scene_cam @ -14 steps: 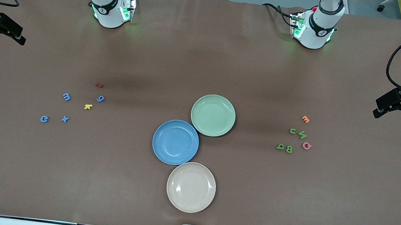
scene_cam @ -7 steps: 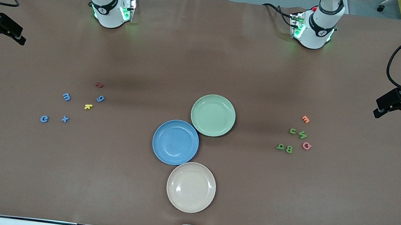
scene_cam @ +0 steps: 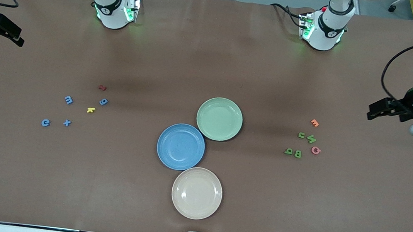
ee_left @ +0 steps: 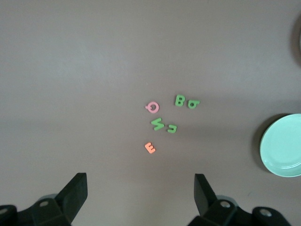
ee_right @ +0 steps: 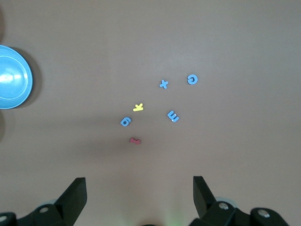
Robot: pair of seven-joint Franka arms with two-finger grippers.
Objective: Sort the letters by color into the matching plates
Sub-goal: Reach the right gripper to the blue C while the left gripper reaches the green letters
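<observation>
Front view, read from the right arm's end of the surface (scene_cam: 212, 62): right pincer (scene_cam: 0, 30), fingers spread, empty, over the surface edge; blue letters (scene_cam: 67, 123) with yellow letter (scene_cam: 91, 110) and red letter (scene_cam: 102, 87); blue plate (scene_cam: 181, 146) touching green plate (scene_cam: 219, 118) and cream plate (scene_cam: 197, 193); green letters (scene_cam: 298, 153), orange letter (scene_cam: 314, 123), pink letter (scene_cam: 315, 150); left pincer (scene_cam: 380, 110), spread, empty, above them.

I log: brown table (scene_cam: 212, 66) bearing blue plate (scene_cam: 181, 146), green plate (scene_cam: 219, 118), cream plate (scene_cam: 197, 193), blue letters (scene_cam: 68, 100), green letters (scene_cam: 298, 153).
</observation>
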